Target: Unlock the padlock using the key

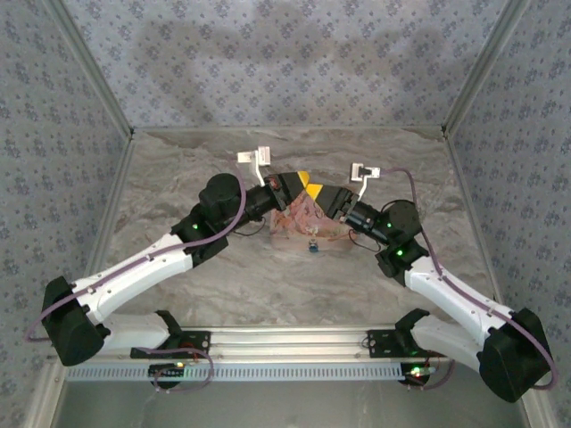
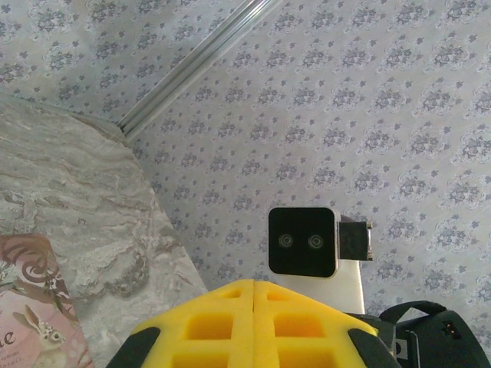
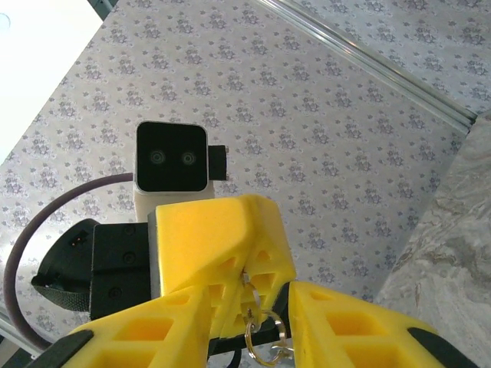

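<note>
Over the middle of the table the two grippers meet tip to tip. My left gripper (image 1: 297,183) (image 2: 254,295) is shut, its yellow fingers pressed together. In the right wrist view the left gripper (image 3: 244,261) pinches the key (image 3: 247,285), and a silver key ring (image 3: 265,341) hangs below it. My right gripper (image 1: 323,198) (image 3: 252,305) is open, one yellow finger on each side of the left fingertips and the ring. The padlock (image 1: 313,246), tiny and blue, lies below both grippers at the near edge of the pink box (image 1: 299,230).
The pink picture box (image 2: 31,307) lies flat on the marbled table (image 1: 223,276). Patterned walls (image 1: 285,62) close in the back and both sides. A metal rail (image 1: 285,337) with the arm bases runs along the near edge.
</note>
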Controlling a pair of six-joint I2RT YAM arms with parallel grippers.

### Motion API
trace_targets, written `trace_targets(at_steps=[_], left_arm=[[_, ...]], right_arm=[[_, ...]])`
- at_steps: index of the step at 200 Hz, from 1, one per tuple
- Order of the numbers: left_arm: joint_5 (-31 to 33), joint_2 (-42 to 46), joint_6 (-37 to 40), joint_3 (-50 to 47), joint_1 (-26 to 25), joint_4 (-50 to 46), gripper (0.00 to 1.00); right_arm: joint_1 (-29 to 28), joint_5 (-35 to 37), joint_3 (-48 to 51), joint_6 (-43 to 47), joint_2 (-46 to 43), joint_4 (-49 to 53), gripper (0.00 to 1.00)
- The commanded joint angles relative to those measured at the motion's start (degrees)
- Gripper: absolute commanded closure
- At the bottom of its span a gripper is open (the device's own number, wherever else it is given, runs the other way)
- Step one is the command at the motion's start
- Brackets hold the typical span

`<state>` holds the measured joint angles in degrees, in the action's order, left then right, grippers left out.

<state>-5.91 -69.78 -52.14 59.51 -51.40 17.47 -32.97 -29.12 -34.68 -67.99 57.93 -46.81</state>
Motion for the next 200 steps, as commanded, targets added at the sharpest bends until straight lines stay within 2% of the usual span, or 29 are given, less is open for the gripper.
trace_targets(at_steps=[1,28,61,95,102,111,121,172,200], left_arm=[[0.51,1.29,-0.2,-0.36,-0.49,3.47,1.0],[0.47,1.31,-0.25,-0.47,-0.64,4.0,1.0],[0.64,1.66,-0.07,-0.62,-0.7,3.58,1.0],[1.59,2.75,0.53,-0.81,-0.69,1.49,1.0],[1.82,2.96,0.8,-0.63,-0.61,0.42,0.87],[2.04,3.49,0.99,-0.37,-0.49,-1.04,0.65],[1.52,3.9,1.16,-0.14,-0.16,-2.4,0.57],[-4.69,4.18,1.52,2.29,2.11,-8.31,0.51],[-8.11,2.35,1.95,4.46,2.29,-11.32,0.53]], right_arm=[[-0.43,1.0,-0.39,0.9,0.08,-1.85,0.68],[-0.59,0.84,-0.45,1.05,0.58,-1.87,0.78],[-0.42,0.65,-0.13,1.95,0.06,-1.72,1.0],[0.88,0.63,0.13,3.46,-1.97,1.52,1.0],[1.35,0.29,0.22,3.89,-2.43,2.09,1.0],[1.91,-0.17,0.16,4.55,-3.2,3.31,1.0],[2.38,-0.73,-0.11,5.42,-4.0,5.03,1.0],[3.76,-6.63,-2.05,9.23,-5.27,11.8,1.0],[3.79,-8.69,-3.3,11.01,-5.49,14.31,1.0]])
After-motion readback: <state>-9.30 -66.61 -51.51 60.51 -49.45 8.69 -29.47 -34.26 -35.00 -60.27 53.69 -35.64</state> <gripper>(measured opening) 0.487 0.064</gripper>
